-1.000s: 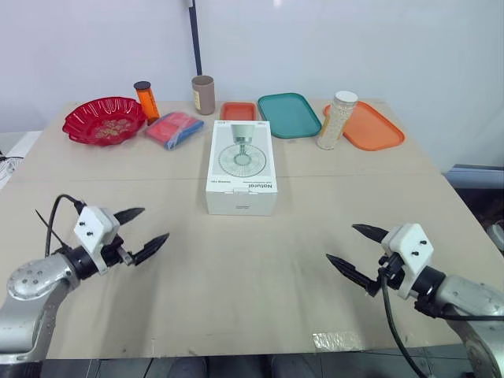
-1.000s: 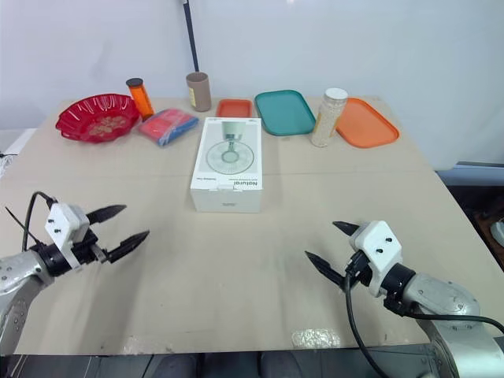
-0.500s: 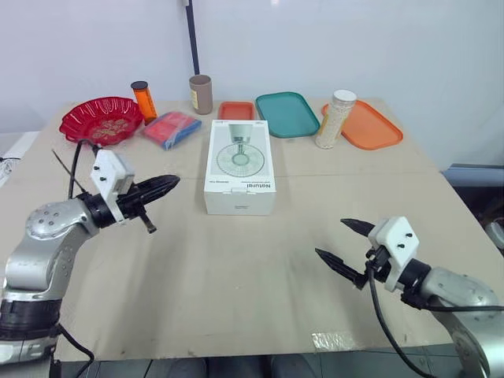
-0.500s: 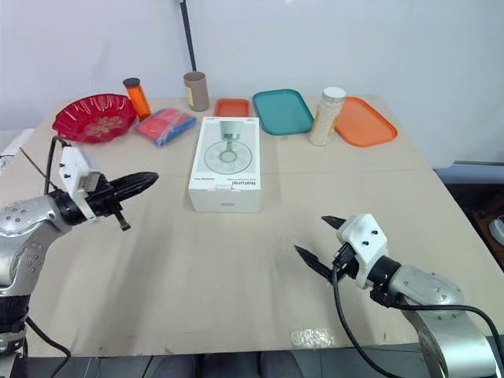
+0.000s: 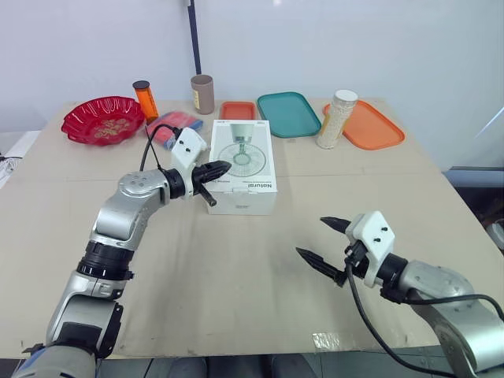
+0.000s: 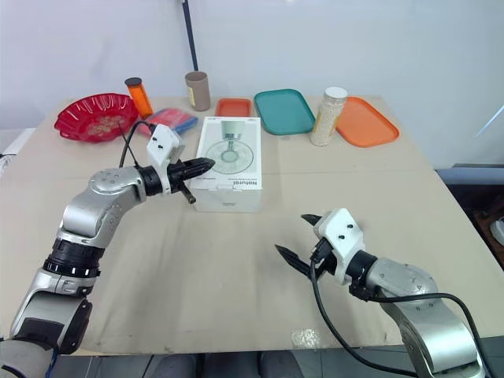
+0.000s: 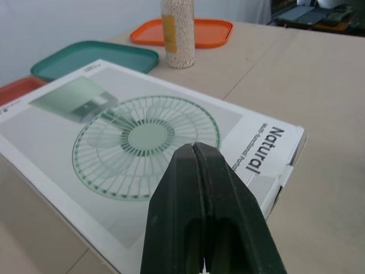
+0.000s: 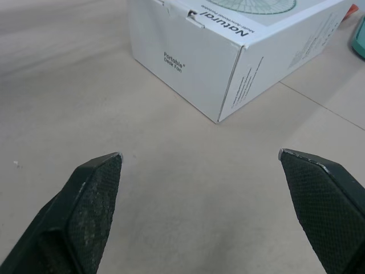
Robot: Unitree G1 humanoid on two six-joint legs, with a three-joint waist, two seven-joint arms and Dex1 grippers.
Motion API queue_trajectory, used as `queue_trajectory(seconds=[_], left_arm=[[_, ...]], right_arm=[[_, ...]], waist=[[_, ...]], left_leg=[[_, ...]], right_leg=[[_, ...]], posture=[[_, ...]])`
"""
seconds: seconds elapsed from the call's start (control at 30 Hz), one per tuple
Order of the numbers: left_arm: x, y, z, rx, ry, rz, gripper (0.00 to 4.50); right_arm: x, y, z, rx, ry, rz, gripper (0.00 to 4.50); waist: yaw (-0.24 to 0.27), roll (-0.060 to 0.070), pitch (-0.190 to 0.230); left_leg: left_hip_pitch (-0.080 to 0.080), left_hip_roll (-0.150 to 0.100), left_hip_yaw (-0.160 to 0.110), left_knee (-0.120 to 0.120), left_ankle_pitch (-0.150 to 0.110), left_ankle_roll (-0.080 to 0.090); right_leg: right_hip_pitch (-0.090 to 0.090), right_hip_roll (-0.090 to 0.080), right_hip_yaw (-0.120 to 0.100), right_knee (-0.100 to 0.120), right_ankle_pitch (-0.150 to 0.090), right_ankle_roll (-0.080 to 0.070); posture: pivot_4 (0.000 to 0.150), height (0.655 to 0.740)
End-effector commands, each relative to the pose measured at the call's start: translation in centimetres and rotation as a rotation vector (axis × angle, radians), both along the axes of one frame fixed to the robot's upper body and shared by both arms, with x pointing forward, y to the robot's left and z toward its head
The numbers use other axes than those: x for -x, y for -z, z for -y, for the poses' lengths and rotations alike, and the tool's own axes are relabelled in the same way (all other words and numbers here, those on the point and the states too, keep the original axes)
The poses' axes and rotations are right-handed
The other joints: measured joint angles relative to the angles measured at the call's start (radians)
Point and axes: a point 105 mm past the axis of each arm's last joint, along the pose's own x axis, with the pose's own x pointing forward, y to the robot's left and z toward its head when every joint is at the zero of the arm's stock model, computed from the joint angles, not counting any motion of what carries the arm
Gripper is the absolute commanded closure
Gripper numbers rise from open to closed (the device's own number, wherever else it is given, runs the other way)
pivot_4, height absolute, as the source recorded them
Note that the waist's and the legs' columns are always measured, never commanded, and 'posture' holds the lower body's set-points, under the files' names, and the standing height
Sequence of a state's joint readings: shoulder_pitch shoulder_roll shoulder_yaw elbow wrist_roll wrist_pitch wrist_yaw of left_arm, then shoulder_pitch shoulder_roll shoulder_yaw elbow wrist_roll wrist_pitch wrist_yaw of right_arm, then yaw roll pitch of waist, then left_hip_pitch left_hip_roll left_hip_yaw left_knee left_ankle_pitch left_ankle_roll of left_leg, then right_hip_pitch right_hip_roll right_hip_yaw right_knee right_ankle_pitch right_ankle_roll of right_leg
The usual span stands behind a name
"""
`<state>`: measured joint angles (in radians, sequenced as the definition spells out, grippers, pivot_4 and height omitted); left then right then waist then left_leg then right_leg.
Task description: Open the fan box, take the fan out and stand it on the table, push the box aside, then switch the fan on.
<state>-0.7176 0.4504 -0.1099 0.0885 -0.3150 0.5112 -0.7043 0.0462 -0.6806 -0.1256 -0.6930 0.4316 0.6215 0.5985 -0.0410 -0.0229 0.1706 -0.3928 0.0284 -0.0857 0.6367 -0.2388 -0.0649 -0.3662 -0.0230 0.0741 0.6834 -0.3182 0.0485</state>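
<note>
The white fan box [image 5: 241, 164] lies flat and closed in the middle of the table, a green fan printed on its lid [image 7: 145, 140]. My left gripper [image 5: 222, 167] is shut with nothing in it, its tips just over the box's near left edge. In the left wrist view the closed fingers [image 7: 199, 194] point across the lid. My right gripper [image 5: 323, 239] stands open over the bare table, to the near right of the box. The box's front corner [image 8: 228, 54] lies ahead of it in the right wrist view.
Along the far edge stand a red bowl [image 5: 104, 120], an orange bottle [image 5: 145, 99], a blue and red packet [image 5: 175, 127], a brown cup [image 5: 203, 94], a small orange tray [image 5: 238, 110], a teal tray [image 5: 288, 114], a jar of grains [image 5: 335, 119] and an orange tray [image 5: 367, 124].
My left gripper shut and swung from the near left of the table up to the box's left edge. My right gripper drifted a little left, staying open.
</note>
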Motion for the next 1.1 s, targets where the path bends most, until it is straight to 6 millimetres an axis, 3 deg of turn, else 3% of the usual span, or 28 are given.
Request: queue_trajectory(seconds=[0.03,0.4,0.63,0.8,0.9,1.1], left_arm=[[-0.1,-1.4,-1.0,-0.009,-0.04,0.006,4.44],[4.3,-5.3,-2.7,0.054,-0.033,-0.149,4.44],[5.5,-7.8,-3.0,0.03,-0.042,-0.142,4.44],[8.5,-7.5,-3.6,0.016,-0.018,-0.23,4.44],[10.2,-7.2,-2.7,0.016,0.048,-0.257,4.44],[11.0,-7.2,-2.8,0.025,0.063,-0.261,4.44]], right_arm=[[0.5,-1.3,-0.7,-0.004,-0.028,0.045,0.0],[0.7,-0.8,-1.1,-0.018,-0.056,0.012,0.0],[0.4,-0.7,-1.2,-0.01,-0.073,0.013,0.0],[0.4,-0.5,-1.2,-0.018,-0.071,0.008,0.0],[0.4,-0.2,-1.5,-0.023,-0.086,-0.003,0.0],[0.2,-0.1,-1.8,-0.023,-0.111,-0.002,0.0]], waist=[[0.001,0.0,0.0],[-0.002,0.0,0.0],[-0.002,-0.001,0.001],[-0.005,-0.001,0.001],[-0.005,-0.001,0.001],[-0.004,-0.001,0.001]], left_leg=[[0.0,0.0,0.0,0.0,0.0,0.0],[-0.001,0.0,0.0,0.0,0.0,0.0],[-0.001,0.0,-0.001,0.0,0.0,0.0],[-0.001,0.0,-0.001,0.0,0.0,0.0],[-0.001,0.0,-0.001,0.0,0.0,0.0],[-0.001,0.0,-0.001,0.0,0.001,-0.001]], right_leg=[[0.0,0.0,0.0,0.0,0.0,0.0],[-0.001,0.0,0.0,0.0,0.0,0.0],[0.0,0.0,0.0,0.0,0.0,0.0],[-0.001,0.0,0.0,0.0,0.0,0.0],[-0.001,0.0,0.0,0.0,0.0,0.001],[0.0,0.0,0.0,0.0,0.0,0.001]], posture=[[0.15,0.74],[0.15,0.74],[0.15,0.74],[0.15,0.74],[0.15,0.74],[0.15,0.74]])
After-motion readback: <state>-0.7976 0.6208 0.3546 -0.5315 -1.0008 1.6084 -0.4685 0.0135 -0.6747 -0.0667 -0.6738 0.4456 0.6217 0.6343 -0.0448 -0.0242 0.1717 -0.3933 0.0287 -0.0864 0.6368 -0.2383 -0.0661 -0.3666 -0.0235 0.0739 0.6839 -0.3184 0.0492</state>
